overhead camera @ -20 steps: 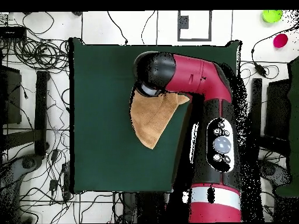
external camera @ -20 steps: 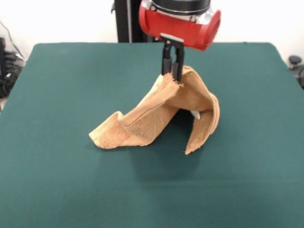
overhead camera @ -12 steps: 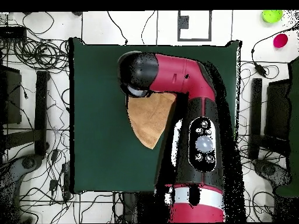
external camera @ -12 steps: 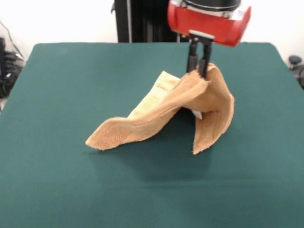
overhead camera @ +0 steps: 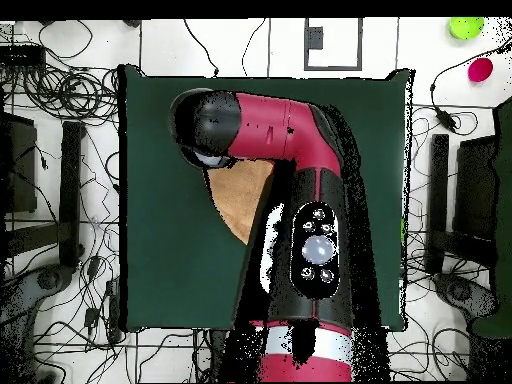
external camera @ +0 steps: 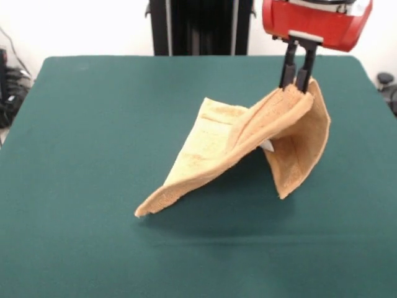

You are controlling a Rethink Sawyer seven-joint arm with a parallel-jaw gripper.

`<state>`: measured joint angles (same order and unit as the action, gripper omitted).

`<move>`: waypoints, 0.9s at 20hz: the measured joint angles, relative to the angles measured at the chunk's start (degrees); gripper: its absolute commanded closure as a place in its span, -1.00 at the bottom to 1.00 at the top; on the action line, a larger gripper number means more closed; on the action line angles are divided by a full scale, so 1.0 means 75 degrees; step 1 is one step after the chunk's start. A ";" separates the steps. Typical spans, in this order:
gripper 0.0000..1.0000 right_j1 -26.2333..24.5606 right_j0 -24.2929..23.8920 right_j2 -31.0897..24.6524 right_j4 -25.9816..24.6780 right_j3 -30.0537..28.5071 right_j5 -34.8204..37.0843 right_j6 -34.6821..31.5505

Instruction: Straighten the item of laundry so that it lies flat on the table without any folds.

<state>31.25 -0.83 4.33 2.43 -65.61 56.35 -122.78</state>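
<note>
Towel [external camera: 248, 146] hangs from the gripper [external camera: 296, 87], whose two dark fingers [external camera: 287, 67] are clamped on a raised edge of the cloth near the top right of the front view. From that pinch the tan-orange terry drapes two ways: a long panel slopes down to a corner touching the table [external camera: 93, 124] toward the picture's lower left, and a shorter flap hangs at the right with its tip at or just above the surface (I cannot tell which). The woven band shows on the far, lighter part of the sloping panel. A small white tag peeks out under the fold.

Step in hand, as I judge it: a lift-and-drag to open the cloth out. The towel is tented, not flat, so the task is well short of done. The next move likely calls for carrying the held edge further away from the grounded corner so the sloped panel pulls taut, then lowering it so the cloth lays down without the right flap tucking under. Risk: the hanging flap folds beneath on descent.

Surface: plain dark green top, much larger than the towel, nothing else on it. In the overhead view the red and black arm [overhead camera: 270, 130] covers most of the cloth; only a tan wedge [overhead camera: 240, 200] shows beside it. Around the table: tangled cables [overhead camera: 60, 90] on a pale floor, dark equipment at both sides.
</note>
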 measured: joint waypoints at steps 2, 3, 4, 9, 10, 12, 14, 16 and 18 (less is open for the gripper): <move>1.00 -0.0002 0.0002 0.0012 0.0044 0.0000 0.0003 0.0000; 1.00 -0.0002 -0.0007 0.0013 0.0060 0.0000 0.0003 0.0000; 1.00 -0.0009 -0.0055 0.0013 0.0088 0.0000 0.0003 0.0000; 1.00 -0.0022 -0.0385 0.0002 0.0186 -0.0001 0.0002 0.0000; 1.00 -0.0011 -0.0461 0.0002 0.0206 -0.0008 0.0003 0.0000; 1.00 0.0017 -0.0538 0.0002 0.0229 -0.0028 0.0005 0.0000; 1.00 0.0105 -0.0634 0.0001 0.0278 -0.0086 0.0055 0.0000; 1.00 0.0221 -0.0686 0.0003 0.0316 -0.0144 0.0173 0.0000; 1.00 0.0355 -0.0730 0.0004 0.0346 -0.0185 0.0373 0.0000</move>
<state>33.92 -6.31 4.37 5.03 -67.00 59.14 -122.78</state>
